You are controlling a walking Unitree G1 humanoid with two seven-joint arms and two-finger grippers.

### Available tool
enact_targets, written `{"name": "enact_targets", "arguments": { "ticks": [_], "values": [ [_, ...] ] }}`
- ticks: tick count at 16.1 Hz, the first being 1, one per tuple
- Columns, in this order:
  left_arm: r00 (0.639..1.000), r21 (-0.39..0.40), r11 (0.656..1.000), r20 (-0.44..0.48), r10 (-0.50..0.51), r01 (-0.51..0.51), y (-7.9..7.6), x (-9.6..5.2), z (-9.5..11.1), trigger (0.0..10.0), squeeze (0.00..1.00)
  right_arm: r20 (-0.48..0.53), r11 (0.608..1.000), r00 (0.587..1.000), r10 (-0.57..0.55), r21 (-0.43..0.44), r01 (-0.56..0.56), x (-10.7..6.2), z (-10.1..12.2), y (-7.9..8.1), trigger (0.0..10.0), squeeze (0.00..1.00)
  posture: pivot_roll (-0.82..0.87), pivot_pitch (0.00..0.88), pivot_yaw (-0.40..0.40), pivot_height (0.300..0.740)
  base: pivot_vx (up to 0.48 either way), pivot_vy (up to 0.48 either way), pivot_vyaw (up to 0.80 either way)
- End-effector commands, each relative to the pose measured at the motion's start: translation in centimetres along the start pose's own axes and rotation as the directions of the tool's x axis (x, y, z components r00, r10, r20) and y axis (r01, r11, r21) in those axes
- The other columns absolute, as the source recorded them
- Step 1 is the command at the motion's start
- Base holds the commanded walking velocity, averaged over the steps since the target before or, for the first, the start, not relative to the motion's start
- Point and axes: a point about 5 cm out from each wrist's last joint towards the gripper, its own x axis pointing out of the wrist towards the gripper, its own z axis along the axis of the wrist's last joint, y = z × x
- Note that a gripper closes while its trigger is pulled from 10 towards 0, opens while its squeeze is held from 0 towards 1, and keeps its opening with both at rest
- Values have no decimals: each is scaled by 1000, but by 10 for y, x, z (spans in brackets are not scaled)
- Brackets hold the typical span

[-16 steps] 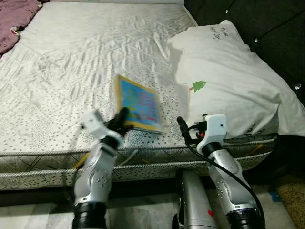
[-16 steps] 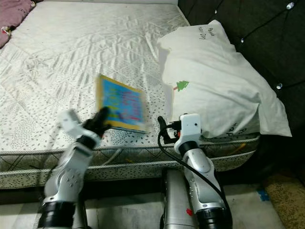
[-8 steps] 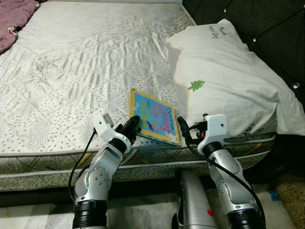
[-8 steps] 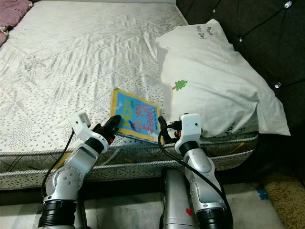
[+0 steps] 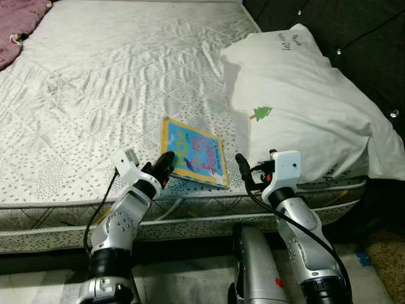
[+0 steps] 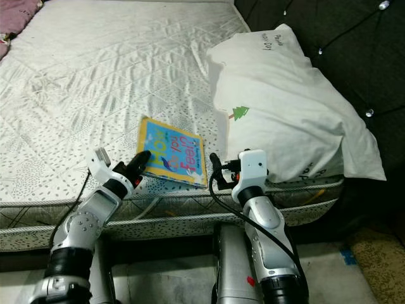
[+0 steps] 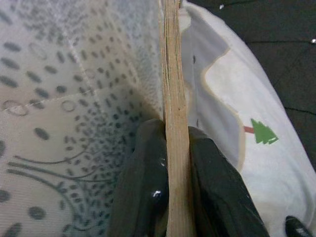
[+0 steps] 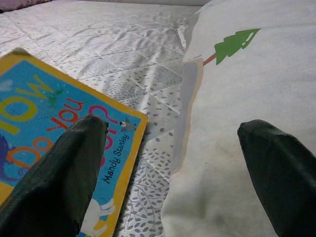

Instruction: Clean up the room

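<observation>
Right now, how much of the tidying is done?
Not much looks done. The left end effector is pinching the book at the mattress edge. The right end effector waits open by the pillow. The book, pillow and purple cloth are left.

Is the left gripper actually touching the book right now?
Touching. The left wrist view shows the left gripper with both black fingers pressed against the two faces of the book, clamping its edge.
</observation>
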Motion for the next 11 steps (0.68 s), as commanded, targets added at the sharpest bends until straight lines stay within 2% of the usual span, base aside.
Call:
{"name": "enact_targets", "arguments": {
  "ticks": [1, 4, 5, 7, 9, 10, 11],
  "values": [
    [999, 6, 1000, -37, -9, 9, 2, 5, -7, 10000, 0, 4, 1000, 1000, -15, -6, 15, 0, 1, -3, 10000, 0, -78, 94, -55, 480, 0, 0, 0],
    [998, -38, 998, -51, -45, 44, -1, 13, -9, 10000, 0, 4, 1000, 1000, -18, -11, 18, -1, 1, -6, 10000, 0, -89, 93, -56, 480, 0, 0, 0],
    [994, -61, 996, -82, -68, 63, -2, 17, -13, 10000, 0, 5, 1000, 1000, -20, -13, 20, -1, 2, -6, 10000, 0, -89, 93, -56, 480, 0, 0, 0],
    [986, -51, 996, -147, -75, 68, -1, 23, -20, 10000, 0, 9, 1000, 1000, -18, -17, 19, 0, 3, -6, 10000, 0, -98, 92, -57, 480, 0, 0, 0],
    [986, -63, 996, -151, -77, 68, -2, 26, -19, 10000, 0, 7, 1000, 1000, -20, -19, 20, 0, 3, -6, 10000, 0, -99, 92, -55, 480, 0, 0, 0],
    [984, -63, 996, -162, -73, 64, -1, 26, -21, 10000, 106, 7, 1000, 1000, -21, -19, 21, 0, 3, -6, 10000, 0, -101, 91, -54, 480, 0, 0, 0],
    [982, -52, 997, -182, -60, 51, 2, 25, -23, 10000, 690, 8, 1000, 1000, -21, -19, 22, 0, 3, -6, 10000, 0, -102, 90, -53, 480, 0, 0, 0]
  ]
}}
